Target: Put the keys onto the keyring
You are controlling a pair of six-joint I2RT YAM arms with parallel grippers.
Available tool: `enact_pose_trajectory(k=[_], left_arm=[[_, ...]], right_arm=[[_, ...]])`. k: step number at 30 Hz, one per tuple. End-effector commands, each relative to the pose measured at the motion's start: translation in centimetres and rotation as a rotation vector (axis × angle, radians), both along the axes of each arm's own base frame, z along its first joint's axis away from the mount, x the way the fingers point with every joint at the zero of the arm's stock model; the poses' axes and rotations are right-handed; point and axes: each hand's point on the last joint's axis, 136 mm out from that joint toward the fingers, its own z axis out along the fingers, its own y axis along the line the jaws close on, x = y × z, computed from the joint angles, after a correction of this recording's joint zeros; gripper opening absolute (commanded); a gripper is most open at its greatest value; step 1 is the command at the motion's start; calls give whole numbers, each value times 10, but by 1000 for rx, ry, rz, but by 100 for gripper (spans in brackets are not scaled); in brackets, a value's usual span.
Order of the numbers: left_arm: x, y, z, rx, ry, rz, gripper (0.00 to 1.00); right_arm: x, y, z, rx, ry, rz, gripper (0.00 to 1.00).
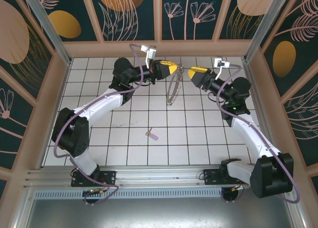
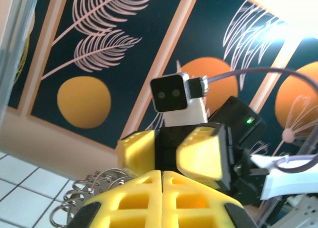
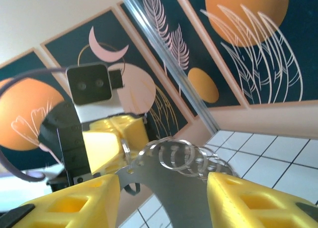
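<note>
The left pincer (image 1: 174,68) is clamped shut on the keyring (image 3: 174,203), which dangles below its tip. Facing it, the right pincer (image 1: 190,70) stands agape, the ring's edge still outside its jaws. The key (image 1: 152,134) lies on the tiles (image 1: 124,143), well clear of both.

key (image 1: 151,134) tiny, keyring (image 3: 166,186) btm cut off

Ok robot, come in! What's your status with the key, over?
Left fingers shut on keyring, hanging mid-air. Right fingers open, not yet around it. Key lying on tiles, untouched. Nothing blocking.
</note>
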Motion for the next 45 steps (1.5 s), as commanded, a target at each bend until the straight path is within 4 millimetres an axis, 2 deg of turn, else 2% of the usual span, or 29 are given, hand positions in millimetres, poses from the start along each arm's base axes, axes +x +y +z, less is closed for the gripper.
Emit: enact_pose_trajectory(k=[1, 7, 10, 13, 28, 35, 45], left_arm=[[-7, -1, 9, 101, -120, 3, 0], [2, -5, -6, 284, -195, 18, 0], [-1, -4, -4, 323, -220, 7, 0], [5, -7, -18, 367, -215, -5, 0], [0, -9, -36, 402, -199, -65, 0], [-3, -10, -36, 391, -196, -92, 0], [-7, -11, -35, 375, -192, -115, 0]], right_arm=[[-6, 11, 7, -60, -57, 52, 48], [-1, 16, -2, -142, -69, 66, 45], [2, 13, -6, -177, -79, 57, 44], [0, 11, -8, -195, -94, 72, 42], [-8, 24, -11, -190, -115, 226, 31], [-2, 30, -22, -194, -92, 259, 29], [-4, 42, -25, -193, -93, 301, 25]])
